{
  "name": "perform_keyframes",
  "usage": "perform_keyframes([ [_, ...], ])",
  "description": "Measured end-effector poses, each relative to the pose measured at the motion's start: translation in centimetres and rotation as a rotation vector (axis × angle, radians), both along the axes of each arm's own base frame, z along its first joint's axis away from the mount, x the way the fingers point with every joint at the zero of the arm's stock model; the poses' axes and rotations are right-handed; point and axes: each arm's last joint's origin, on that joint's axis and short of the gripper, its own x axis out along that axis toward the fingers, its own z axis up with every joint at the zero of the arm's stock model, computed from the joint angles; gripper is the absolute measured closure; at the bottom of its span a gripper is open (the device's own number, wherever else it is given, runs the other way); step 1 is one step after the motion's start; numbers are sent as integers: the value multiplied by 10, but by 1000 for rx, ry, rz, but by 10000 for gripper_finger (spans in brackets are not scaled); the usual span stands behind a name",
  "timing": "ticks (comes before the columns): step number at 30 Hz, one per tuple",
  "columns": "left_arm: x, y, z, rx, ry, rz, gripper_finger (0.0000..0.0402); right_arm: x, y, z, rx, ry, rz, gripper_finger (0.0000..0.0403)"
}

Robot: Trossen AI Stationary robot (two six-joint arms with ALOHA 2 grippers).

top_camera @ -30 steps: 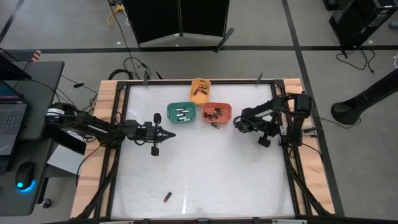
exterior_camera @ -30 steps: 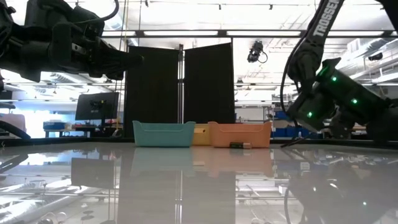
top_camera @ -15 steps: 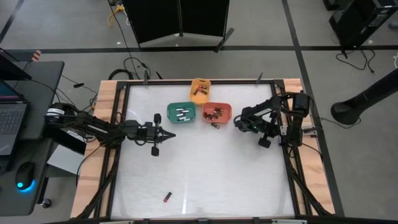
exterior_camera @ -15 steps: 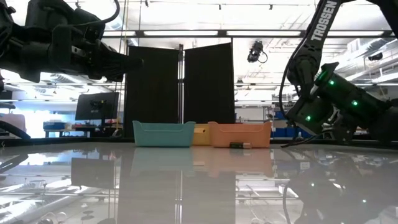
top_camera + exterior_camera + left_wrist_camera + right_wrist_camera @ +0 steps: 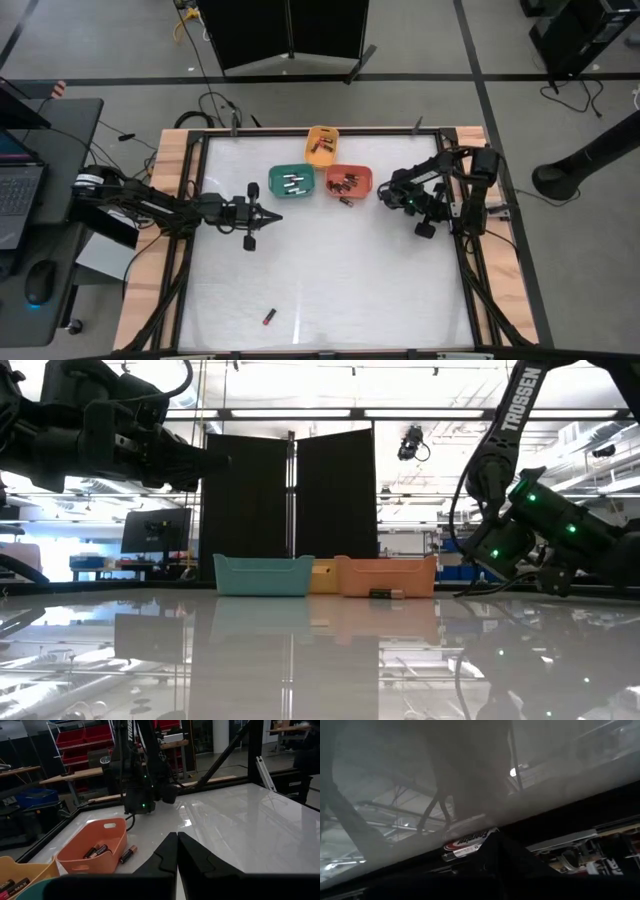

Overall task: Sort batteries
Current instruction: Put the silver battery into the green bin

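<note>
high view: three bins upper centre, green bin, orange bin, yellow bin, cells inside. one battery lies just below the orange bin, a red battery sits alone at bottom. right gripper is right of the orange bin, left gripper mid-left.
low view: stray cell in front of the orange bin.
left wrist: l fingers pressed together, empty.
right wrist: r claw shut and empty, a silver-red battery at its tip. risk imo: thin end grip, cell could slip out or land in the wrong bin.

Grey floor, black partition (two panels), ceiling strip lights.
</note>
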Motion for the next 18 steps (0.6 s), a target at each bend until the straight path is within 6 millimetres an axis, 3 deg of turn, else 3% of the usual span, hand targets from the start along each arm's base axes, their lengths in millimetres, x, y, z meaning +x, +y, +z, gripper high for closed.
perform_keyframes([
  [8,0,0,0,0,0,6,385,17,9,9,43,-29,39,395],
  [18,0,0,0,0,1,6,385,6,4,8,37,36,1,395],
])
